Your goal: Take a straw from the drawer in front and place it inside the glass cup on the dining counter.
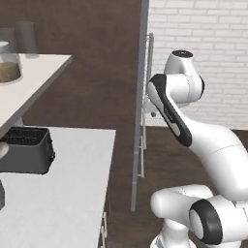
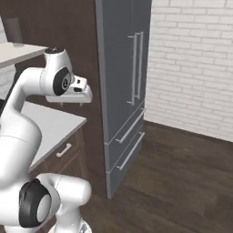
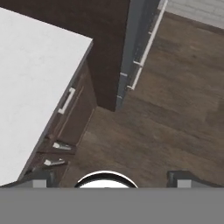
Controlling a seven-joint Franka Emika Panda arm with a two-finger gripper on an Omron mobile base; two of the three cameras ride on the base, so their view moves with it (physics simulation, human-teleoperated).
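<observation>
While nothing of the task looks done yet, I go view by view. From the left base camera, my arm fills the right of the frame, and a white worktop [image 1: 63,193] with a dark toaster [image 1: 26,150] lies lower left. From the right base camera, a grey fridge [image 2: 123,91] stands at centre. From the hand camera, my gripper [image 3: 109,177] sits released and empty at the bottom edge, touching nothing; dark drawer fronts [image 3: 72,118] run down the left, closed, so I see no straw or cup.

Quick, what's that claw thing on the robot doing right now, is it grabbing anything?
Gripper: open, its fingers spread wide apart, holding nothing; it hangs over the wooden floor beside the white counter.
</observation>
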